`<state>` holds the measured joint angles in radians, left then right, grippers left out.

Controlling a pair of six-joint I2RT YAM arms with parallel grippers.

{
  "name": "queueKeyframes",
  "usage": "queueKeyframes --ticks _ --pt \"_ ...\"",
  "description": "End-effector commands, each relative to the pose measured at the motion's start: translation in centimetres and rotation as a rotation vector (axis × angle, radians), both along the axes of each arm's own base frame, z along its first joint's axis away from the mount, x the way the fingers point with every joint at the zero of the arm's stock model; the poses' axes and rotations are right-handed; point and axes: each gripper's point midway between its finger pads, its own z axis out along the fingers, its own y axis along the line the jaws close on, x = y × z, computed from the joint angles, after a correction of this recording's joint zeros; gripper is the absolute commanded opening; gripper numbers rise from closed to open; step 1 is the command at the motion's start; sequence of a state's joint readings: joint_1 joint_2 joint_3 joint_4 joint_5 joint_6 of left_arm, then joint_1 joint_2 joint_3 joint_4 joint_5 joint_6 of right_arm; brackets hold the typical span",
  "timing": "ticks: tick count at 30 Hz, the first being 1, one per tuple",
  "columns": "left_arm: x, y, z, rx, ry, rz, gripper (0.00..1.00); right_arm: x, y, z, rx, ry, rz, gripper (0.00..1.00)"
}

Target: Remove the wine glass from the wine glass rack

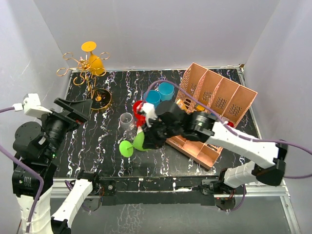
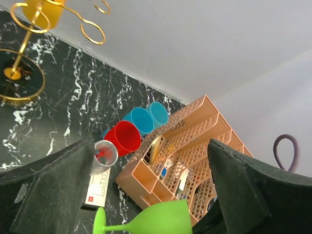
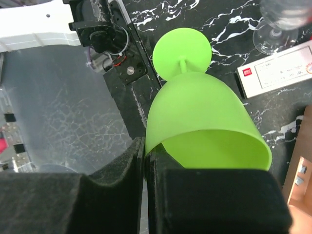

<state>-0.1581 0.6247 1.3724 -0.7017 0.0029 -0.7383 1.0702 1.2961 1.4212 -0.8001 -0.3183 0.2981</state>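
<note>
The left gripper [image 1: 84, 110] hangs over the left edge of the desk [image 1: 97, 156], its jaws spread wide with nothing between them. Beyond it, in the far left corner, stands the wine glass rack [image 1: 89, 77], with its round base on the black marble top and its curled arms spread above. A yellow wine glass [image 1: 95, 63] hangs upside down on the rack, foot uppermost and bowl below the loops.

Toward the middle of the desk a small clear glass [image 1: 126, 120] stands upright, and a white label card [image 3: 280, 73] lies flat just beside its foot. Nearer the front edge a green wine glass [image 1: 132, 145] is held sideways in the air, off the rack and well apart from it. Its foot points to the left and its open mouth to the right.

The right gripper [image 1: 146, 139] is at that mouth, its jaws pressed together on the rim of the green bowl, so the thin wall sits pinched between them.

Behind the gripper a red cup [image 1: 139, 106] stands upright, and two blue cups [image 1: 152, 97] stand in a row beyond it toward the far edge.

The right part of the desk carries a pink slotted organizer box [image 1: 219, 97], set at an angle between the far right corner and the front edge. Its perforated dividers face up, and small items show in some of its slots.
</note>
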Motion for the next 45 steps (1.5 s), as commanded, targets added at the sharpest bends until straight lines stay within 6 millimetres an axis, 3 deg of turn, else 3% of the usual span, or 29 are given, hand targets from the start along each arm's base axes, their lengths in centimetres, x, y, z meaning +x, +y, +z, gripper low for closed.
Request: queueKeyframes --ticks 1,8,13,22,27,32,40,43,45 --pt "-1.2 2.0 1.3 0.065 -0.044 0.084 0.97 0.9 2.6 -0.7 -0.132 -0.109 -0.053 0.08" --pt "-2.4 3.0 2.2 0.095 -0.084 0.120 0.97 0.1 6.5 -5.9 -0.428 -0.185 -0.020 0.08" --pt "-3.0 3.5 2.5 0.113 -0.096 0.140 0.97 0.2 7.8 -9.0 -0.582 -0.232 -0.002 0.08" --pt "-3.3 4.0 2.4 0.129 -0.102 0.158 0.97 0.2 8.7 -11.0 -0.630 -0.221 0.022 0.09" --pt "-3.2 3.9 2.4 0.135 -0.100 0.154 0.97 0.7 9.3 -11.1 -0.629 -0.238 0.004 0.27" --pt "-3.3 4.1 2.6 0.144 -0.104 0.161 0.97 1.5 10.3 -8.8 -0.568 -0.273 -0.035 0.46" --pt "-2.9 3.9 2.6 0.147 -0.098 0.153 0.97 1.8 11.1 0.3 -0.271 -0.328 -0.091 0.74" --pt "-2.5 3.6 2.3 0.142 -0.089 0.143 0.97 1.7 10.2 2.9 -0.155 -0.347 -0.118 0.83" --pt "-2.2 3.4 1.9 0.143 -0.077 0.136 0.97 2.0 8.2 5.1 -0.070 -0.373 -0.180 0.88"
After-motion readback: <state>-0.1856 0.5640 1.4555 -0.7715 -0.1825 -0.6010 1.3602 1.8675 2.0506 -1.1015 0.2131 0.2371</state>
